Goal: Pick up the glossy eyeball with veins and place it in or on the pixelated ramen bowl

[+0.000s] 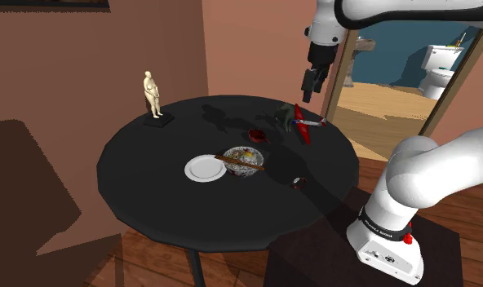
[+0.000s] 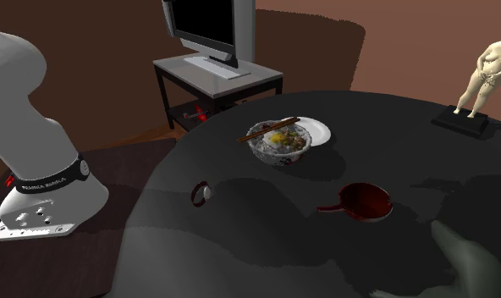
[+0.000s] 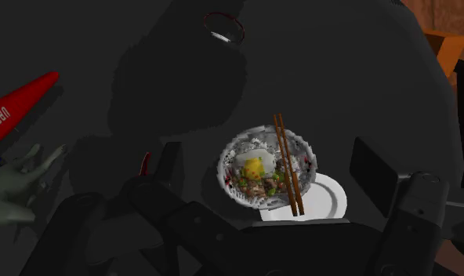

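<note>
At the table's edge nearest the stand: ring-like object. Small, round, white with a dark red rim. Sits alone close to the edge, well apart from everything else.

Table's middle: ramen bowl, full, with chopsticks laid across its rim. A white plate lies just beside the bowl, on the side away from the eyeball; cannot tell whether they touch.

Past the middle, toward the far edge: dark red eyeball, then a grey-green hand figure and a red rocket toy near each other. A statuette stands upright on a black base at the far edge, on the shoulder view's left.

Fingers: spread apart, nothing between them, empty. They hang high above the table, roughly over the ramen bowl.

Key relation: the eyeball lies past the ramen bowl, away from the stand, on the side of the hand figure. In the wrist view the bowl sits in the gap between the fingers and the eyeball is mostly hidden behind the left finger.

Judgement: the approach has not begun. The next move calls for moving from the bowl over to the eyeball, then descending. A ball has no long axis, so finger orientation is free. Risk: a nudge could roll it into the nearby hand figure.
</note>
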`<move>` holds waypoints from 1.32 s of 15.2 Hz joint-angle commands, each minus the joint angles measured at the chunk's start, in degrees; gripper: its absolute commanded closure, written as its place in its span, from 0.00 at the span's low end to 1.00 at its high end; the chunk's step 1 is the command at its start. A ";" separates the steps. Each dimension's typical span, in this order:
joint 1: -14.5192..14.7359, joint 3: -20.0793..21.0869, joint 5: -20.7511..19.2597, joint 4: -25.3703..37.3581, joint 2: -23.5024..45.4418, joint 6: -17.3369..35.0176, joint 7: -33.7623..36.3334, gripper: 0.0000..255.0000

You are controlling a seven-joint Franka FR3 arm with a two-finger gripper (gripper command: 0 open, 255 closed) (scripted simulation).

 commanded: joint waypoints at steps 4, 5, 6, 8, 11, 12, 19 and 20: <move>-0.70 -1.64 -0.49 -2.13 3.47 5.90 -0.24 0.00; -0.91 -2.19 -0.63 -2.68 4.79 7.86 -0.33 0.00; -1.11 -2.74 -0.75 -3.16 6.17 9.82 -0.43 0.00; -1.50 -3.86 -0.92 -3.87 9.17 13.72 -0.65 0.00; -1.99 -5.53 -0.96 -4.35 14.16 19.47 -1.08 0.00; -2.12 -6.08 -0.89 -4.35 15.95 21.34 -1.27 0.00; -2.65 -9.85 1.13 -2.11 29.84 33.48 -3.38 0.00; -2.69 -10.34 1.71 -1.47 31.98 35.02 -3.85 0.00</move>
